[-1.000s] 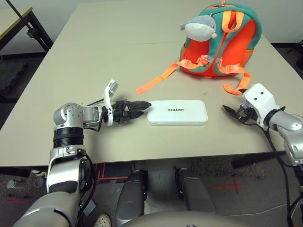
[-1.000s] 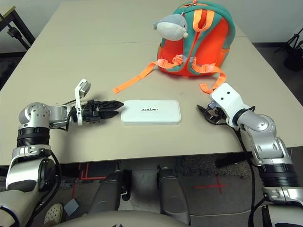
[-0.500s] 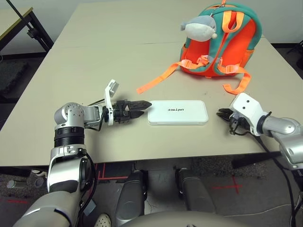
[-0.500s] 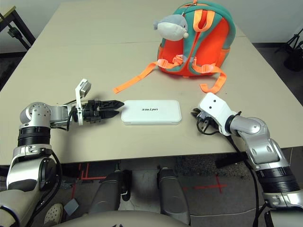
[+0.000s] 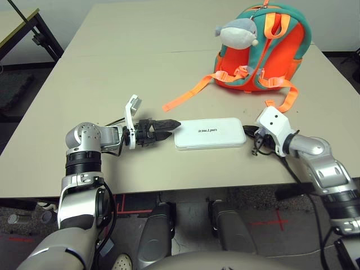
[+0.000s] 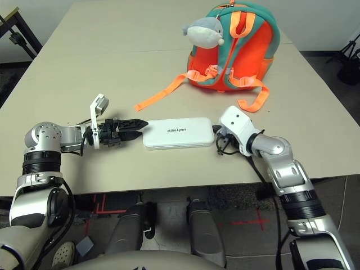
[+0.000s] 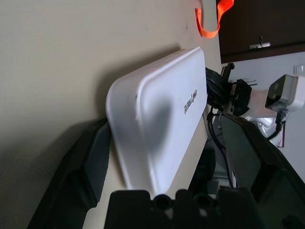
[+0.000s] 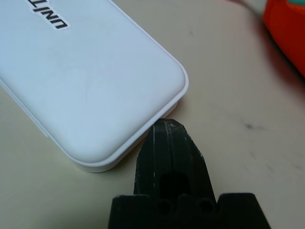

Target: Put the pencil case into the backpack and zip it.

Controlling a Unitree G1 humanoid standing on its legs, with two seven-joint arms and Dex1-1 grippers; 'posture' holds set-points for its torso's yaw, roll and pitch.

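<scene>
Left pincer (image 5: 169, 124): at the left end of the pencil case, level with it; in the left wrist view its fingers (image 7: 90, 162) stand apart on either side of that end.
Right pincer (image 8: 167, 129): fingers together, tips touching the right end of the case nearer its far corner.
Pencil case (image 5: 209, 133): flat on the surface (image 5: 112, 79), near the front edge, between the two pincers, lettering up.
Orange strap (image 5: 185, 95): trails from the backpack toward the near left, ending just beyond the case.
Backpack (image 5: 264, 50): upright at the far right, well apart from the case.
Plush toy (image 5: 239, 32): on the backpack's upper left.
</scene>
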